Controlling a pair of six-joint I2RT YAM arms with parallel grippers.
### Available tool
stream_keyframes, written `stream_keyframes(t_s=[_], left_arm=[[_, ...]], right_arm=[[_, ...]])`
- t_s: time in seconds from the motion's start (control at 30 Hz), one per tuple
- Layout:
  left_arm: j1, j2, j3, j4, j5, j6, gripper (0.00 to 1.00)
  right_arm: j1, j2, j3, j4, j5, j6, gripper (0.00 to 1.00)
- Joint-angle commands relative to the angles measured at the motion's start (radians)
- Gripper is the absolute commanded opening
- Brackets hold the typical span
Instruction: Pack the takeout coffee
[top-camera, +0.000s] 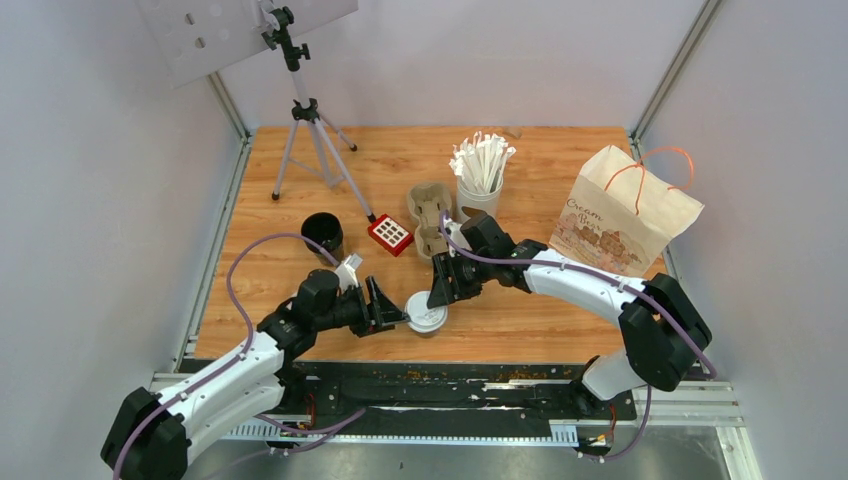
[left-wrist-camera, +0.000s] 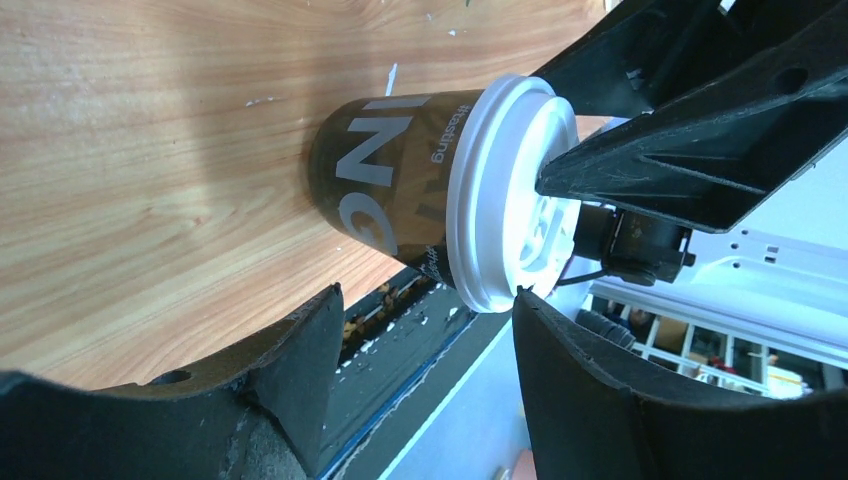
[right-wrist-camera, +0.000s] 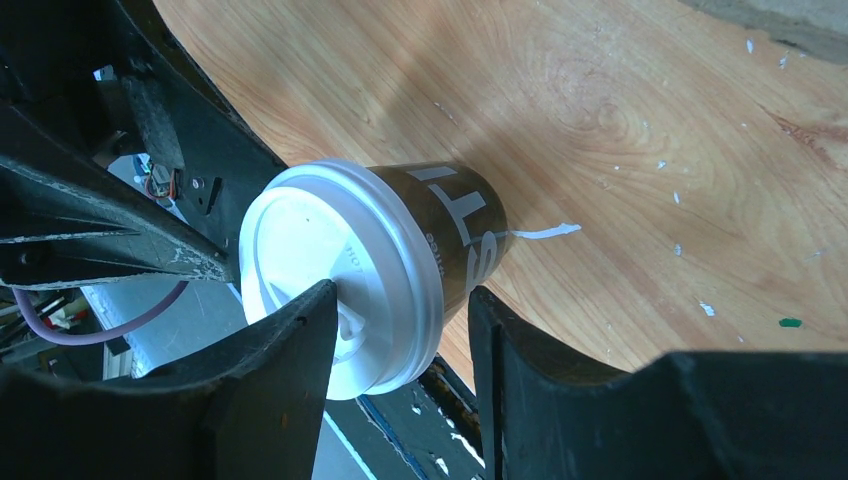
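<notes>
Cup (top-camera: 426, 317): lidded, upright near the desk (top-camera: 560, 330) edge.
Left pincer (top-camera: 397, 312): open, just beside cup.
Right pincer (top-camera: 441, 296): part shut, astride lid (right-wrist-camera: 300, 230).

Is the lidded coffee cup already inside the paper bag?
No, the lidded cup stands on the wooden table near its front edge, well apart from the paper bag.

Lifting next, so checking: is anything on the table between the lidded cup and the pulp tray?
Nothing visible on the table. Only the right gripper, straddling the lidded cup, hangs over that stretch toward the pulp tray; the red keypad lies left of it.
</notes>
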Motion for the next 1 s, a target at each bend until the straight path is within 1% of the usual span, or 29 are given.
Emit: stream_keyframes(t_s=[0.0,0.1,0.3,0.4,0.5,0.67,0.73,0.83,0.97], left_arm=[[-0.003,-0.025,-0.012,0.112,0.012,-0.070,0.70],[-0.004,-0.018,-0.016,0.118,0.010,-0.076,0.69],[-0.006,0.011,-0.049,0.191,0.012,-0.113,0.68],[-0.013,0.034,-0.052,0.211,0.015,-0.115,0.66],[-0.017,0.052,-0.059,0.233,0.020,-0.127,0.62],[-0.022,0.057,-0.069,0.251,0.010,-0.144,0.60],[-0.023,0.059,-0.071,0.255,0.009,-0.147,0.57],[-0.023,0.070,-0.064,0.216,0.006,-0.129,0.53],[-0.027,0.085,-0.028,0.079,-0.021,-0.062,0.48]], right_arm=[[-0.001,-0.004,-0.026,-0.005,0.052,0.002,0.50],[0.000,-0.008,-0.029,-0.003,0.054,0.002,0.50],[0.000,-0.005,-0.034,0.004,0.052,0.006,0.50],[-0.001,-0.006,-0.034,0.006,0.050,0.006,0.50],[-0.001,-0.004,-0.033,0.006,0.049,0.006,0.50],[0.000,-0.004,-0.037,0.010,0.049,0.006,0.50],[0.000,-0.003,-0.038,0.010,0.050,0.006,0.50],[-0.001,-0.004,-0.041,0.010,0.052,0.004,0.50],[-0.001,-0.009,-0.049,0.008,0.058,0.002,0.50]])
